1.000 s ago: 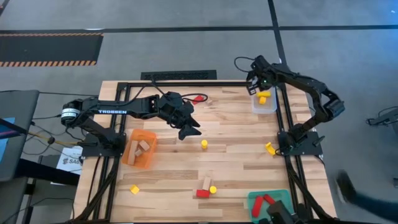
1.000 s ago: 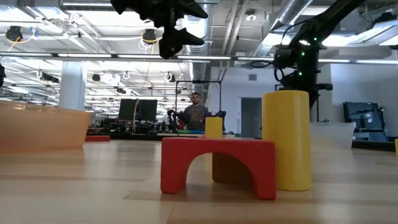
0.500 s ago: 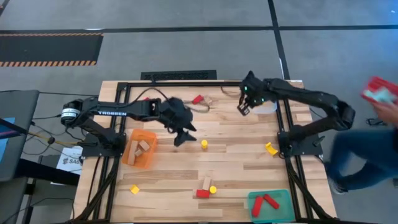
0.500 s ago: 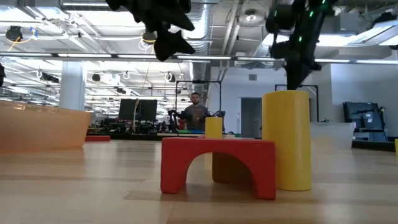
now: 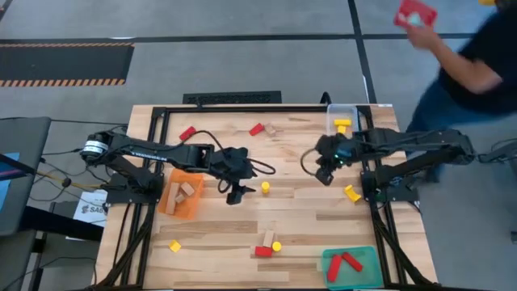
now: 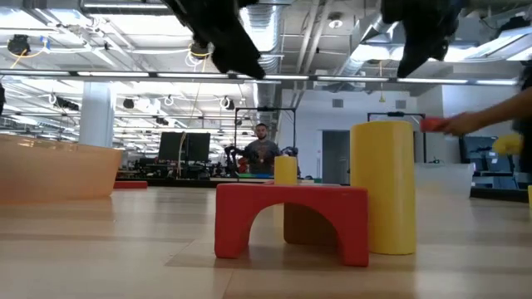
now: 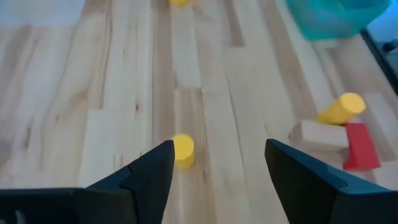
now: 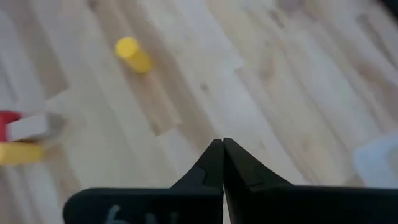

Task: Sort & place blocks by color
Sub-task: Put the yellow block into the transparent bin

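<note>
Blocks lie scattered over the table. A small yellow cylinder (image 5: 264, 187) (image 7: 182, 150) stands upright near the middle. My left gripper (image 5: 236, 191) (image 7: 217, 165) hangs open just left of it, touching nothing. My right gripper (image 5: 323, 171) (image 8: 222, 155) is shut and empty over bare wood right of centre. Near the front edge a red arch (image 5: 263, 251) (image 6: 291, 220), a wooden block (image 5: 268, 238) and a yellow cylinder (image 5: 276, 246) (image 6: 382, 187) sit together. Other yellow blocks (image 5: 351, 193) (image 5: 174, 246) and red blocks (image 5: 187, 132) (image 5: 257, 128) lie apart.
The orange tray (image 5: 171, 204) at the left holds wooden blocks. A clear tray (image 5: 333, 137) at the far right holds two yellow blocks, and a green tray (image 5: 359, 275) at the near right holds red blocks. A person (image 5: 464, 56) beside the table's right side holds a red thing.
My left gripper has moved toward the near edge and come down beside the small yellow cylinder. My right gripper has left the clear tray and travelled toward the near edge and the table's middle. The person has walked along the right side toward the far end.
</note>
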Robot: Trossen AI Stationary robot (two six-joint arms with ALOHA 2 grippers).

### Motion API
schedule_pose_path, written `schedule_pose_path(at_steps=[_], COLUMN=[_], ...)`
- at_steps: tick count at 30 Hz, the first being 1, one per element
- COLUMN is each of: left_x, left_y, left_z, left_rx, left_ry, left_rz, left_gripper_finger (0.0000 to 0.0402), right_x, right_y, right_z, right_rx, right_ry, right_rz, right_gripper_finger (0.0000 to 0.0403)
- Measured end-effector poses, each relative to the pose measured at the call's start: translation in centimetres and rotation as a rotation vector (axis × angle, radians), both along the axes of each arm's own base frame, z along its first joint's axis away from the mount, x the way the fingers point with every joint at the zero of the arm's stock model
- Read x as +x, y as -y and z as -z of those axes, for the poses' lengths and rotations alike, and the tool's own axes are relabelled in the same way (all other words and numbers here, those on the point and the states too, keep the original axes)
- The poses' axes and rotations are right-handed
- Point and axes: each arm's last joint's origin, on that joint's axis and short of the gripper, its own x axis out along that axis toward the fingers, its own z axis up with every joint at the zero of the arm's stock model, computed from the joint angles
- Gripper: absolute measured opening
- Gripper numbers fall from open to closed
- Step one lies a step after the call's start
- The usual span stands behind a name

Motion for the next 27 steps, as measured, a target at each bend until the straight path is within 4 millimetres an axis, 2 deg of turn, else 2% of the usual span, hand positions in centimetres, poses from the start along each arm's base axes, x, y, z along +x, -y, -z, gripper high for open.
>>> schedule_pose_path(at_steps=[7, 10, 14, 17, 27], left_x=[2.5, 3.0, 3.9, 4.5, 5.9], left_y=[-0.1, -0.2, -0.2, -0.1, 0.0], left_z=[2.9, 3.6, 5.6, 7.0, 9.6], left_rx=[0.004, 0.055, 0.080, 0.097, 0.154], left_ry=[-0.005, -0.001, -0.041, -0.060, -0.062], left_rz=[-0.109, -0.116, -0.092, -0.074, 0.008], left_gripper_finger=[0.0240, 0.0240, 0.0240, 0.0240, 0.0242], right_x=[-1.6, -2.4, -2.9, -3.0, -2.5], right_y=[-2.3, -2.9, -3.3, -3.6, -3.8], right_z=[-1.1, -1.5, -1.6, -1.7, -1.4], right_rx=[0.012, 0.017, 0.035, 0.050, 0.048], right_ry=[0.070, 0.090, 0.098, 0.106, 0.091], right_rz=[-0.030, -0.022, -0.012, -0.011, -0.016], right_gripper_finger=[0.0020, 0.0016, 0.0014, 0.0014, 0.0014])
